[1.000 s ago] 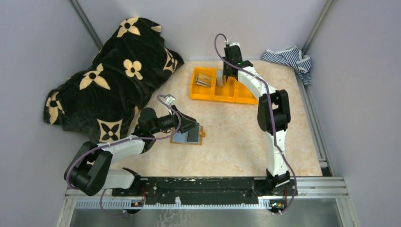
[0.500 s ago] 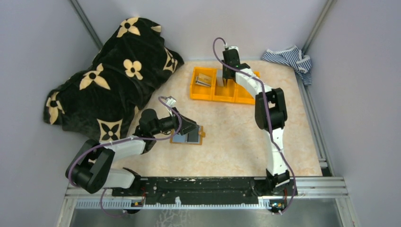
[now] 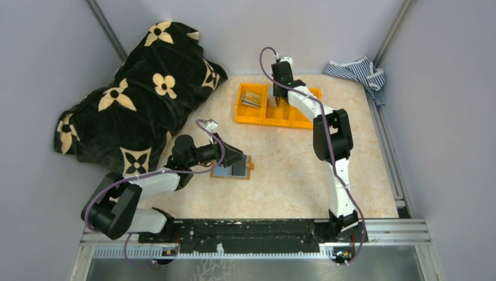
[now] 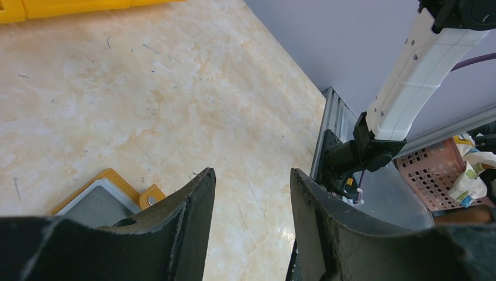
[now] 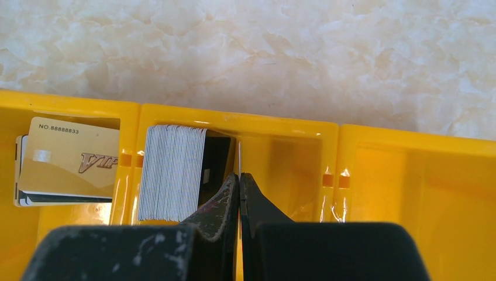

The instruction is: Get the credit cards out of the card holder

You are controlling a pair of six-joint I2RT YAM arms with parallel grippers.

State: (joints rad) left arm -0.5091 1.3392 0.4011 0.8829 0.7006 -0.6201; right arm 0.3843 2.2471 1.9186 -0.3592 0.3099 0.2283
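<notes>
The card holder [image 3: 235,171] lies open on the table, orange-tan rim around a grey-blue inside; the left wrist view shows its corner [image 4: 104,196] and snap tab [image 4: 151,198]. My left gripper [image 3: 236,157] [image 4: 251,173] stands open well above it, with only bare table between the fingers. My right gripper [image 3: 280,99] [image 5: 240,177] is shut on a thin credit card [image 5: 239,155], seen edge-on, over the middle compartment of the yellow bin [image 3: 255,120] [image 5: 234,121]. A stack of cards [image 5: 172,172] stands in that compartment. A gold VIP card [image 5: 70,157] lies in the left one.
A black blanket with cream flowers [image 3: 140,99] is heaped at the back left. A striped cloth [image 3: 358,72] lies in the back right corner. The right arm's base [image 4: 365,153] and a pink basket [image 4: 431,178] show in the left wrist view.
My right gripper has come down a little over the yellow bin, still shut on the card. The left arm and the card holder have not moved.
</notes>
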